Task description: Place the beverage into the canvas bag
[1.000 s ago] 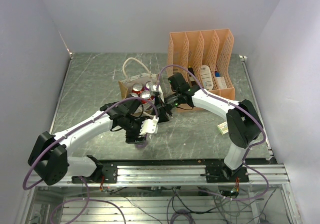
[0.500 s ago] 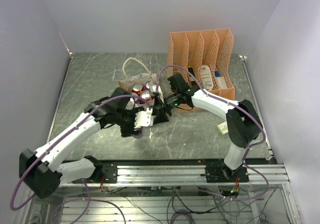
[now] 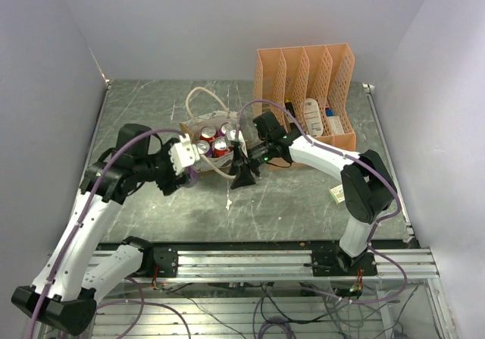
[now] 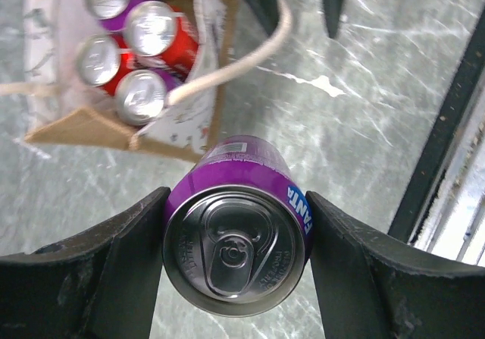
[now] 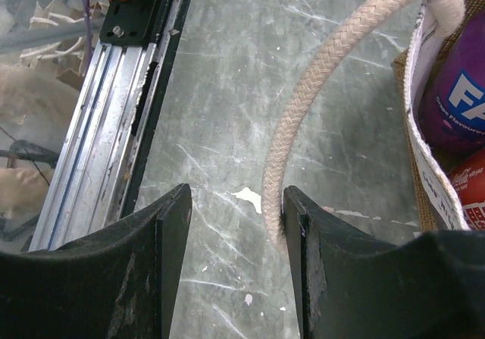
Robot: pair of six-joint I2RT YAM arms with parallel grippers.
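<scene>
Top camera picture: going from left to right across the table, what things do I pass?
First the left pincer holding the purple Fanta can → canvas bag → right pincer → orange file organizer.

Orange file organizer (image 3: 303, 73) stands far right — small box (image 3: 338, 194) lies nearer.

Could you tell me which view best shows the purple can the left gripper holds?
The left wrist view: the purple can is close up, lid and label clear, clamped in the left gripper. Top external shows only a purple sliver; right wrist misses it.
</scene>
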